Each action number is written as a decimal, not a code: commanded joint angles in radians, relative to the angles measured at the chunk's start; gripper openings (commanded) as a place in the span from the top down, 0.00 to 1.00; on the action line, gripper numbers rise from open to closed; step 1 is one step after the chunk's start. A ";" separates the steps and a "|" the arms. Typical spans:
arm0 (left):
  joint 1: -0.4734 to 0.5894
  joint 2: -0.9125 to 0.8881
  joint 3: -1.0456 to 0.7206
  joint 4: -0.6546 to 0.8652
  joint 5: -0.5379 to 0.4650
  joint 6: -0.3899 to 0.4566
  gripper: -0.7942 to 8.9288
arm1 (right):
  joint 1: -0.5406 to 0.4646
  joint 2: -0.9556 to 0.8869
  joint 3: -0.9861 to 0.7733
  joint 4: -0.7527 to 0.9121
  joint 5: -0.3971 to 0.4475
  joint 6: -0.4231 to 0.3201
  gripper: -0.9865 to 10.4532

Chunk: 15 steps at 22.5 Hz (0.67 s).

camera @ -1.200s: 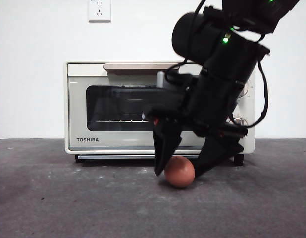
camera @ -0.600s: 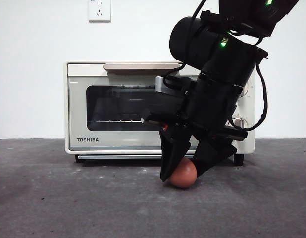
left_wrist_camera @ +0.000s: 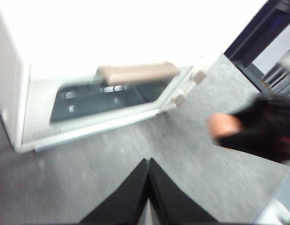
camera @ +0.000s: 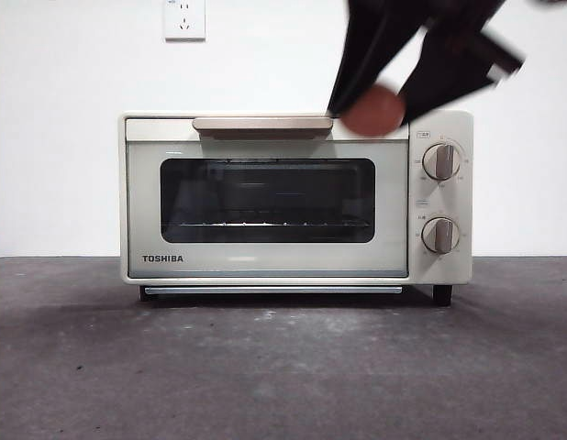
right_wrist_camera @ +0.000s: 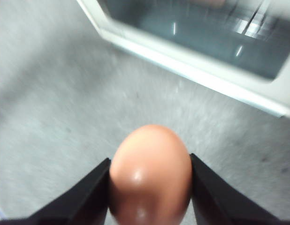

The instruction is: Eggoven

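1. Front view. The toaster oven [camera: 295, 200] sits on the dark grey table [camera: 265, 367], door closed, beige handle [camera: 262, 124] along its top edge, TOSHIBA lettering at the door's 7 o'clock corner. Two knobs [camera: 440, 161] stacked on the right panel, the upper one directly above the lower. The right gripper [camera: 380, 108] enters from 12 o'clock, blurred and dark, its jaws pinching the egg [camera: 374, 111]. The egg hangs in the air, clear of the table, level with the oven's top edge, at roughly 11 o'clock from the upper knob and just off the handle's right end. A white wall socket [camera: 183, 18] sits high on the wall at about 11 o'clock from the oven.

2. Left wrist view. The left gripper [left_wrist_camera: 148, 176] has its jaws pressed together, tips meeting over bare table [left_wrist_camera: 88, 178], holding nothing. The oven [left_wrist_camera: 88, 98] lies beyond it, handle [left_wrist_camera: 138, 73] and dark glass visible, door shut. Off to the side, the other arm's gripper [left_wrist_camera: 239, 129] appears as a blurred black mass with the egg [left_wrist_camera: 223, 125] showing orange at its end, well apart from the left gripper.

3. Right wrist view. The egg [right_wrist_camera: 149, 171] fills the space between the right gripper [right_wrist_camera: 149, 187] jaws, both pressed to its sides. Reddish-brown, smooth, small glossy highlight. Beyond it, blurred grey table [right_wrist_camera: 56, 93] and the oven's lower door edge with dark glass [right_wrist_camera: 196, 33].
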<state>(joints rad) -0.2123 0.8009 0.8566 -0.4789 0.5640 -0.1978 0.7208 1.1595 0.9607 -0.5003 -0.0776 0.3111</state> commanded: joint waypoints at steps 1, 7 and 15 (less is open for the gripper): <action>-0.058 0.106 0.068 0.059 -0.051 -0.002 0.91 | 0.010 -0.068 0.016 -0.019 0.019 -0.012 0.91; -0.175 0.340 0.194 0.167 -0.164 0.036 0.91 | 0.010 -0.192 0.016 -0.067 0.034 -0.013 0.91; -0.255 0.553 0.320 0.212 -0.291 0.117 0.91 | 0.010 -0.256 0.016 -0.104 0.034 -0.013 0.91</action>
<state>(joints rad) -0.4614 1.3361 1.1511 -0.2836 0.2813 -0.1192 0.7208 0.8997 0.9607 -0.6086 -0.0479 0.3111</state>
